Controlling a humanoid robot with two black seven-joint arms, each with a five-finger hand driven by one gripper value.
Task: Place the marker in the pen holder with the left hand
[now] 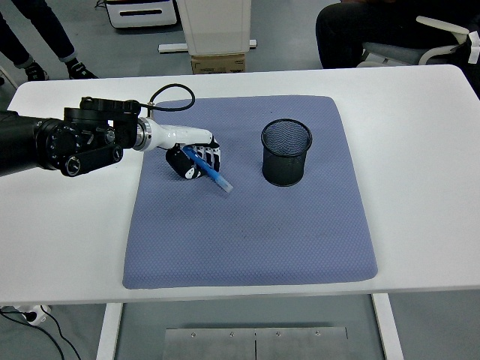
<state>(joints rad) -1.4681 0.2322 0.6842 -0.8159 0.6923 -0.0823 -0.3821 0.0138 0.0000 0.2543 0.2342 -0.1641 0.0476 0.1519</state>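
My left hand (193,158) is over the left part of the blue mat (247,225), its fingers curled around a blue marker (210,172). The marker sticks out of the hand, slanting down and to the right, its light tip just above the mat. A black mesh pen holder (286,152) stands upright on the mat to the right of the hand, about a hand's width from the marker's tip. It looks empty. My right arm does not show.
The mat lies on a white table (420,135). A cable (169,97) loops up from my left wrist. Seated people's legs (360,30) and a cardboard box (217,61) are beyond the far edge.
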